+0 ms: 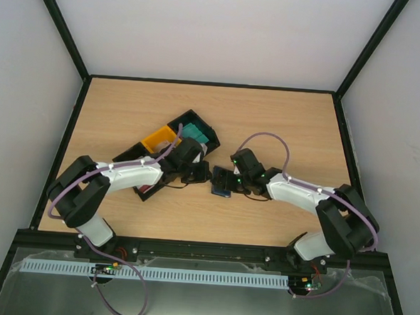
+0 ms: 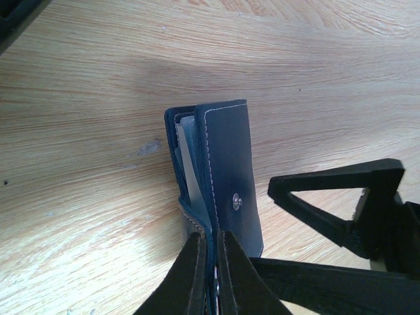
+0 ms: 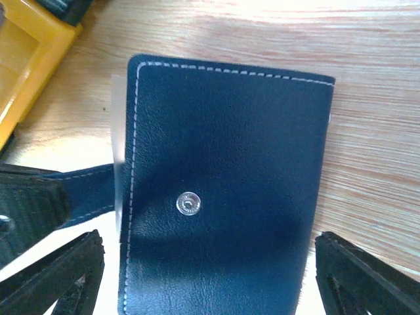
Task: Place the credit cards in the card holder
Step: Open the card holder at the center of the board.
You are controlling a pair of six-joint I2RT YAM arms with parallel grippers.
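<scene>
Navy card holder (image 3: 223,184) was held up off the worktop (image 3: 374,131) between the arms, its clasp tab (image 3: 92,187) pinched by the closed left fingers (image 2: 193,269), so the spread, empty right fingers (image 3: 65,275) probably needed to steady the cover while the tab was drawn to the snap stud (image 3: 188,203).

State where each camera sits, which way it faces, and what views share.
Top external: above and behind, looking down at the table; left arm and right arm show.
Left wrist: on the left arm, looking along the left hand, shut on the holder.
Right wrist: looks down on the holder; the open right hand flanks it.
All share the holder.
</scene>
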